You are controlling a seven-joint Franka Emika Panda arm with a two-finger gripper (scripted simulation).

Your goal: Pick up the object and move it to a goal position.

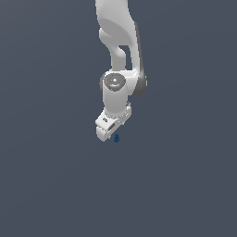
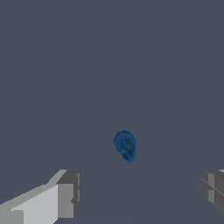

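The object (image 2: 125, 146) is a tiny dark blue lumpy teardrop lying on the flat grey ground. In the exterior view the object (image 1: 116, 138) peeks out just beside the lower edge of my white gripper (image 1: 109, 131), which hangs over it with the fingers hidden behind the hand. In the wrist view my gripper (image 2: 140, 192) is open: one grey fingertip (image 2: 70, 192) and the other fingertip (image 2: 213, 189) stand far apart, and the object lies beyond them, roughly between their lines, untouched.
Besides the object, only the plain dark grey ground (image 1: 185, 185) and my white arm (image 1: 118, 51) reaching down from above show in the frames. No goal marker is visible.
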